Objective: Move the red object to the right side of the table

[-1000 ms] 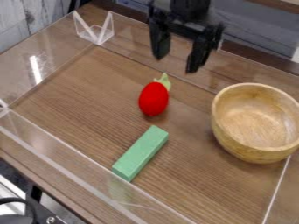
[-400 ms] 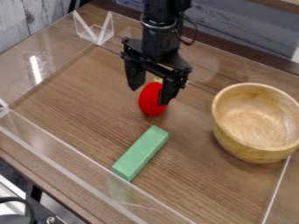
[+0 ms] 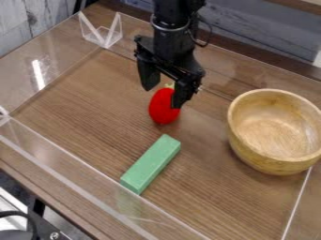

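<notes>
Black gripper [image 3: 170,94], fingers spread wide, straddles the small rounded red toy fruit [image 3: 163,111] (not yet gripped), positioned for grasping.

I see a bright red object [image 3: 163,110] under my black gripper [image 3: 168,86]. The table [image 3: 88,103] is brown wood-grain. Farther from me than the red object lies a flat green block [image 3: 152,162]; the bowl [image 3: 276,129] is pale tan wood.
</notes>
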Controlling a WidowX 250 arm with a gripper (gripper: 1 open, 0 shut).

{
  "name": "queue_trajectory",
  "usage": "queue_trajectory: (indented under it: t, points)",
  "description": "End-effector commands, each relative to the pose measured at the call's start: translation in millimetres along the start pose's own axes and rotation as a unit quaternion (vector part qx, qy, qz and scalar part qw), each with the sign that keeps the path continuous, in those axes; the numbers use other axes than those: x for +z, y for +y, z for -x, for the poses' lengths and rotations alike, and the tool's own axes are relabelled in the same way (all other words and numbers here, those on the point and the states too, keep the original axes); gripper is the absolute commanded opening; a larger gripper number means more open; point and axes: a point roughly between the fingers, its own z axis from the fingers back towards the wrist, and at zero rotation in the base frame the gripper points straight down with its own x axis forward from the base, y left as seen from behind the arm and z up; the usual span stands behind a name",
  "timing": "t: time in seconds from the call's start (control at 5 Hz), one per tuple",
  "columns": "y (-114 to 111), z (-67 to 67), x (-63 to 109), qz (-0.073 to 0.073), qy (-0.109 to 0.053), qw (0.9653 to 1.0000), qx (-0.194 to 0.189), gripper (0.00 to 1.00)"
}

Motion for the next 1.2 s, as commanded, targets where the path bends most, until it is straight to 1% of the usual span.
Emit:
queue_trajectory:
  t: [0.0,0.2,0.4,0.6,0.8,1.0]
  points:
    - [7.5,-6.1,5.7,-0.009,-0.024,0.9995,-0.020,1.00]
    - [6.8,-1.5,-5.5,-0.015,-0.019,0.9997,0.009,1.00]
    - [7.8,-1.8,-12.8,-0.019,-0.029,0.9981,0.052,1.00]
    - [14.3,-14.0,-21.0,-0.015,-0.039,0.9989,0.022,1.00]
    - [22.0,-24.8,-21.1,-0.013,-0.050,0.9987,0.000,1.00]
    - [25.4,-15.7,-7.1,-0.010,-0.058,0.9982,-0.015,1.00]
